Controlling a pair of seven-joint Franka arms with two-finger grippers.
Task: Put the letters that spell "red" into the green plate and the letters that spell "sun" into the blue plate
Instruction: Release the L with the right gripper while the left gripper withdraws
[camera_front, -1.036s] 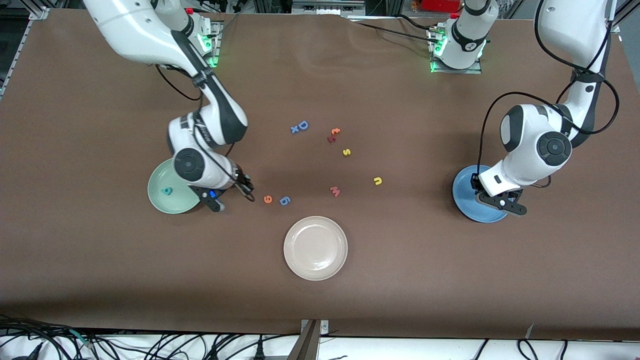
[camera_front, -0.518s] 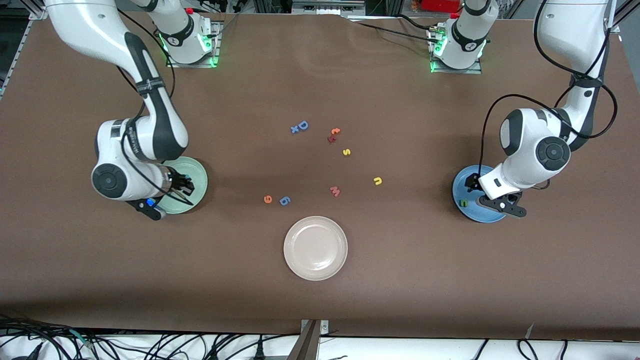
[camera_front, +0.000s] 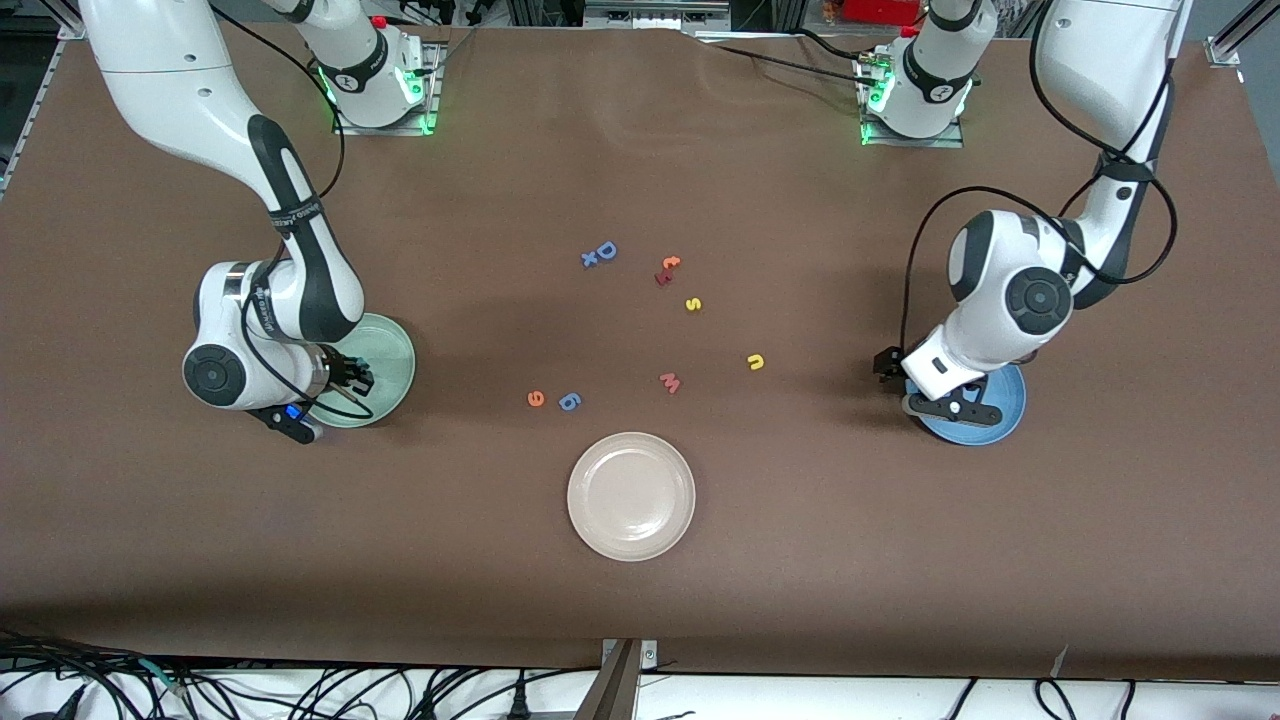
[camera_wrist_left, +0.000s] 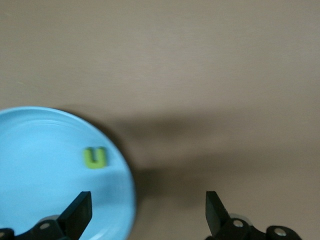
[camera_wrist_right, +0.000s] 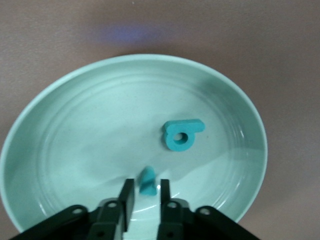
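Hovering low over the green plate (camera_front: 395, 360), at the right arm's end of the table, is my right gripper (camera_wrist_right: 145, 192). Its fingers (camera_wrist_right: 127, 197) stand only a narrow gap apart, and the teal "r" (camera_wrist_right: 147, 181) sits loose on edge between their tips, down close to the plate floor. The teal "d" (camera_wrist_right: 181, 134) lies flat in the same plate, near the "r" but not touching it.

My left gripper (camera_wrist_left: 147, 200) hangs over the rim of the blue plate (camera_front: 1000, 415), at the left arm's end of the table. Its fingers are spread wide and hold nothing: one tip is above the plate, the other above bare table just beside it. The green "n" (camera_wrist_left: 95, 157) lies in the blue plate, near that rim.

On the open table between the two plates lie the orange "e" (camera_front: 536, 398), the yellow "s" (camera_front: 693, 304) and the yellow "u" (camera_front: 756, 362), each well apart from the others. A blue "6"-like letter (camera_front: 570, 401) sits just beside the "e". A pink "w" (camera_front: 670, 382) lies between that pair and the "u". Nearer the front camera than these sits a cream-white plate (camera_front: 631, 496).
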